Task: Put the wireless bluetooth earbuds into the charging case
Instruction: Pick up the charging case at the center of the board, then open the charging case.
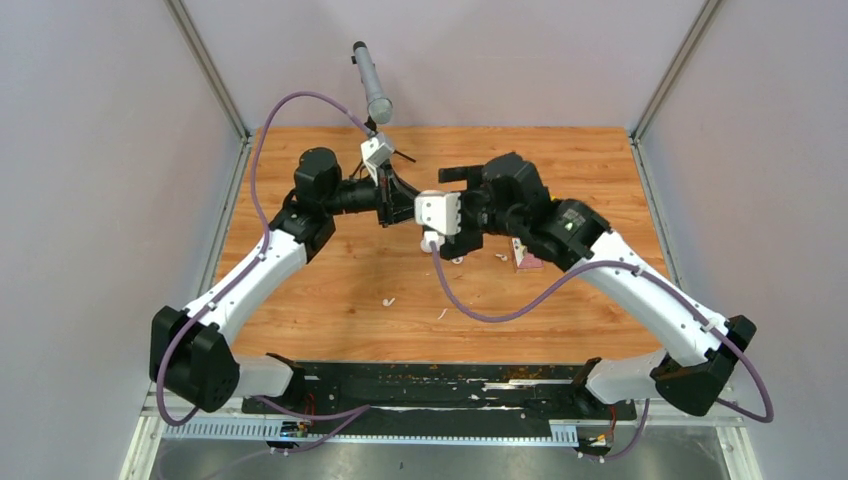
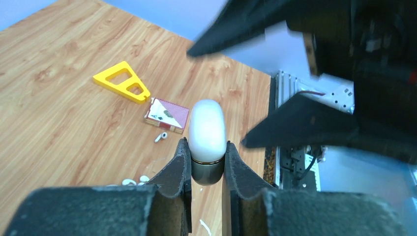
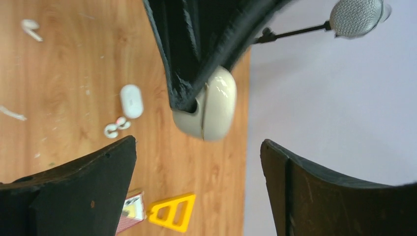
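My left gripper point(image 2: 206, 147) is shut on a white charging case point(image 2: 207, 129) with its lid closed, held above the table. In the right wrist view the same case point(image 3: 211, 105) sticks out of the left arm's black fingers. My right gripper point(image 3: 197, 142) is open just in front of it, jaws wide apart and touching nothing. In the top view the left gripper point(image 1: 405, 205) and the right gripper point(image 1: 440, 200) meet at mid-table, and the case is hidden there. Earbuds lie loose on the wood: one point(image 2: 161, 137) by the card box, a pair point(image 3: 115, 128), and others point(image 1: 389, 301).
A second small white case point(image 3: 131, 101) lies on the table by the pair of buds. A yellow triangular piece point(image 2: 123, 81) and a red-and-white card box point(image 2: 167, 114) sit on the table's right side. A small telescope stands at the back edge.
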Robot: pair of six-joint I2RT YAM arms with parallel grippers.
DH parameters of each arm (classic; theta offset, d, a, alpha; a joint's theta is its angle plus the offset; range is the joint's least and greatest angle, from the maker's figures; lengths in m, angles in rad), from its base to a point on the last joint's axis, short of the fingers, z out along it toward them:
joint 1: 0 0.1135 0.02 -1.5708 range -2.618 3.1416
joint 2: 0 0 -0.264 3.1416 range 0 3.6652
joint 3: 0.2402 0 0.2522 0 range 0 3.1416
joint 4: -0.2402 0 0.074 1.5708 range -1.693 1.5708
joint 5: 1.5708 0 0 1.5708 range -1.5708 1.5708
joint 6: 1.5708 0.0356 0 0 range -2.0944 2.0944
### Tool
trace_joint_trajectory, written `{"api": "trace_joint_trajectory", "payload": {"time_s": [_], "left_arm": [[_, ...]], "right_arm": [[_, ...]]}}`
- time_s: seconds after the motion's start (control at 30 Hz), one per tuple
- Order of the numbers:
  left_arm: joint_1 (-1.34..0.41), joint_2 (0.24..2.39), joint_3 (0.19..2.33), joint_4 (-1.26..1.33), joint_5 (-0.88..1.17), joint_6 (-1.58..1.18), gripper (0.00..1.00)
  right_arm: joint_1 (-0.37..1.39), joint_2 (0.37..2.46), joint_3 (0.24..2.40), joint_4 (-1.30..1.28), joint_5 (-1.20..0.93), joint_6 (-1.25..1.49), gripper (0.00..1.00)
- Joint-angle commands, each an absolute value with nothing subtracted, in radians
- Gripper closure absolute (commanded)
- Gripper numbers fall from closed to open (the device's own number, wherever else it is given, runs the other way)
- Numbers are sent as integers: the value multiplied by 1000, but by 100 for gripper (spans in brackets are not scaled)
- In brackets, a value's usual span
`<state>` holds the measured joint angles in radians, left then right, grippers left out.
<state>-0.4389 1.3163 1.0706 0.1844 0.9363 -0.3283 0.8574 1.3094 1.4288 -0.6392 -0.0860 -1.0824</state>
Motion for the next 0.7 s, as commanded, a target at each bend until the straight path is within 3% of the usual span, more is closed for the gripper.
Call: {"api": "trace_joint_trajectory", "payload": {"time_s": [0.0,0.13,0.23,0.3,0.4,0.67], "left_arm": [[-444,1207,1031,179,931,-182,100],[-450,1110,855,392,928,-123,98],[-461,1104,825,437,931,-103,97],[-475,1104,819,480,926,-95,97],[-487,1099,808,518,928,-81,98],[-508,1085,763,571,943,-103,98]], "right_arm": [[722,1390,1730,-1125,-316,-907,1],[572,1588,2079,-1486,-590,-903,8],[562,1659,2168,-1594,-701,-917,18],[562,1671,2158,-1592,-766,-905,28],[563,1690,2156,-1568,-849,-871,57],[599,1710,2194,-1535,-865,-857,52]]}}
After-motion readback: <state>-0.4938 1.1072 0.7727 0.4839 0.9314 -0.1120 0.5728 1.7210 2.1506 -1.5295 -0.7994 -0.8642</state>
